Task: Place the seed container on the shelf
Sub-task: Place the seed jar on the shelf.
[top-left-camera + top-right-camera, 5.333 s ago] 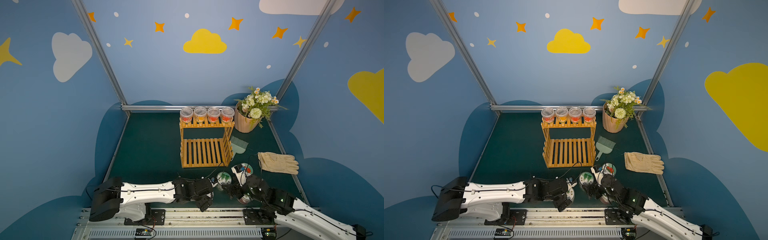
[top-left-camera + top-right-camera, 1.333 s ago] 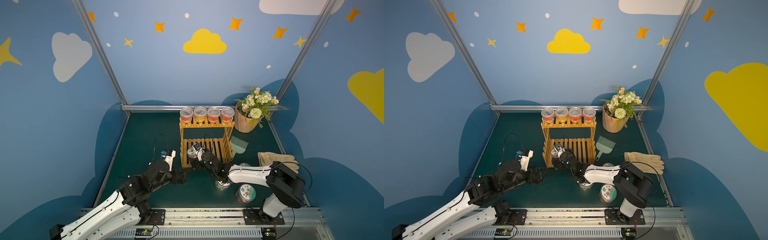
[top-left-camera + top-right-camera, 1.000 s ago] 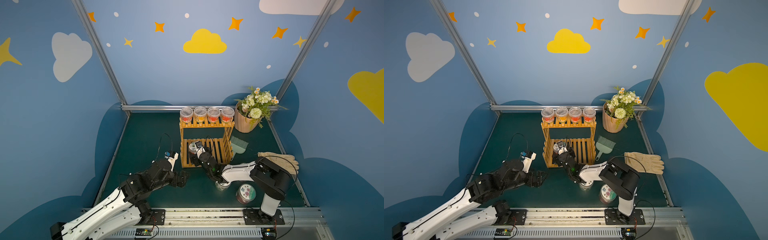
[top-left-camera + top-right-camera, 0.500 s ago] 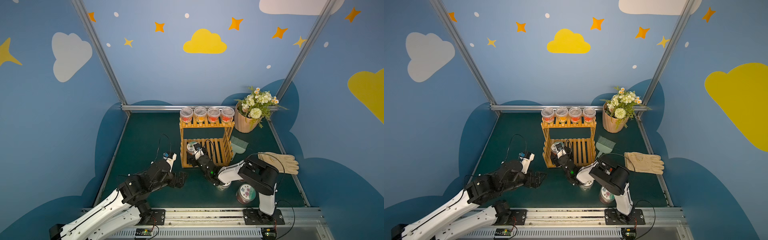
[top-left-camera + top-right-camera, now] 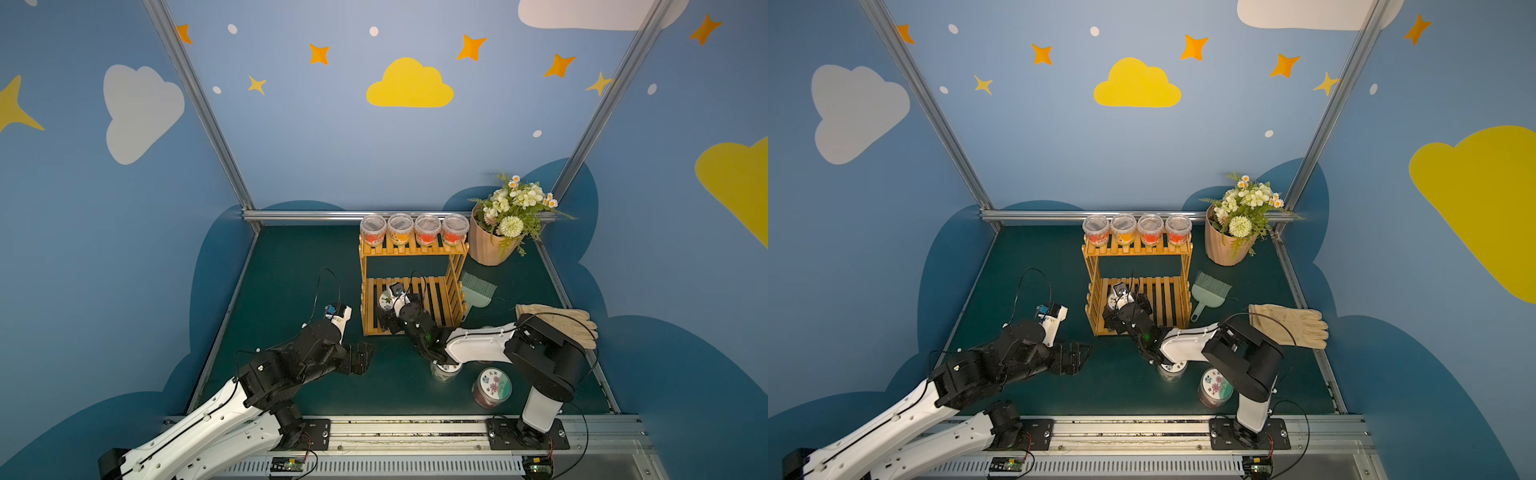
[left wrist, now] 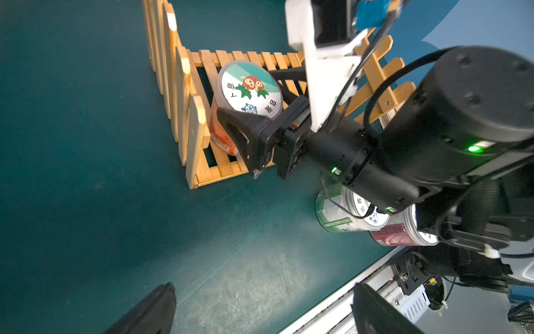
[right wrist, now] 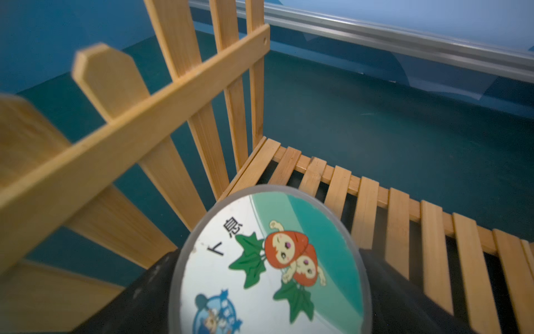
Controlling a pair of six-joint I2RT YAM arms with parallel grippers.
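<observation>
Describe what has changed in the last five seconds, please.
The right end effector carried a container from the table's front onto the shelf's lower tier, left end; its fingers flank it, and release cannot be confirmed. The left end effector, open and empty, swung left, away from the containers at the front. The cups, pot, brush and glove stayed.

- We see the seed container (image 6: 250,89) (image 5: 385,300), a round tub with an orange-red body and a white-and-teal lid showing red cartoon fruit with green leaves. It stands roughly upright on the shelf's lower tier, at its left end, just beside the slatted side.
- We see the shelf (image 5: 415,250) (image 6: 196,138), a two-tier rack of light orange-tan wooden slats, standing upright on the green worktop (image 5: 291,266) toward the back.
</observation>
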